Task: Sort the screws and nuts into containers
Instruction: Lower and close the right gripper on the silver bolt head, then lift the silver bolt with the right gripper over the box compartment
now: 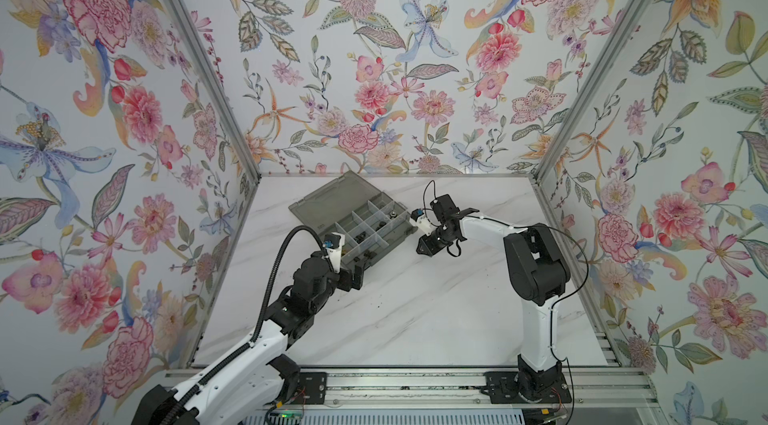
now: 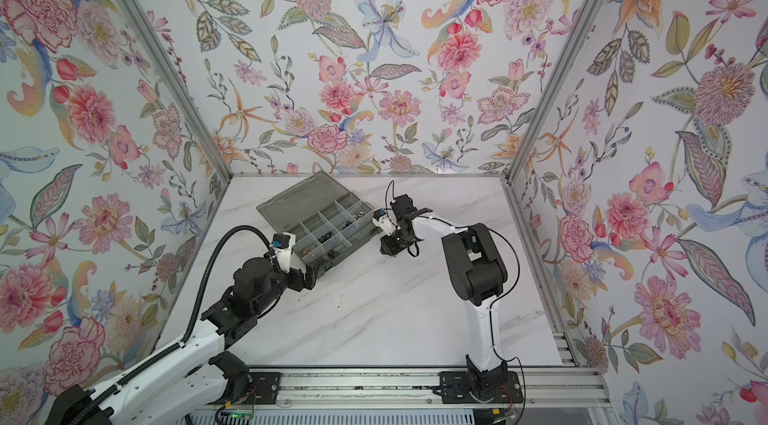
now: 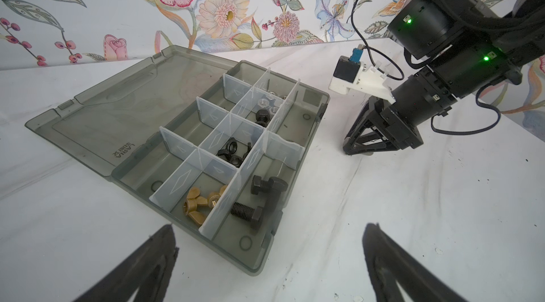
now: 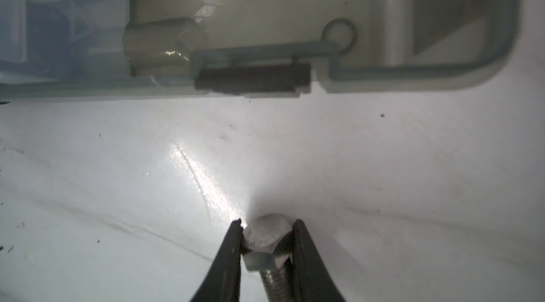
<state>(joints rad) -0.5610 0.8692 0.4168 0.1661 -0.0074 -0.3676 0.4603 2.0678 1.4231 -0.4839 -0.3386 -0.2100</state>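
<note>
Smoky-grey organizer box [image 1: 399, 227] sits at an angle near the far edge of the marble counter [image 1: 415, 310], left of middle. Its lid [image 1: 332, 198] lies flat open toward the far left corner. Right fingers [image 4: 228, 256] are down at the counter just beside the box's latch side, pinched on the head of a silver hex-head bolt [image 4: 265, 238], one finger against each side of it and the threaded shank running back between them. Can't tell if the bolt touches the counter. Left fingers [image 3: 153, 259] are spread wide with nothing between them, at the box's near corner. Inside the box: brass wing nuts [image 3: 197, 203] in a near compartment, and black hex bolts [image 3: 265, 194] in the long compartment beside it. Black nuts [image 3: 233, 153] are one compartment further back. Silver nuts [image 3: 265, 102] share a compartment with a couple more black ones beyond that. The far compartments on the hinge side look bare.
</note>
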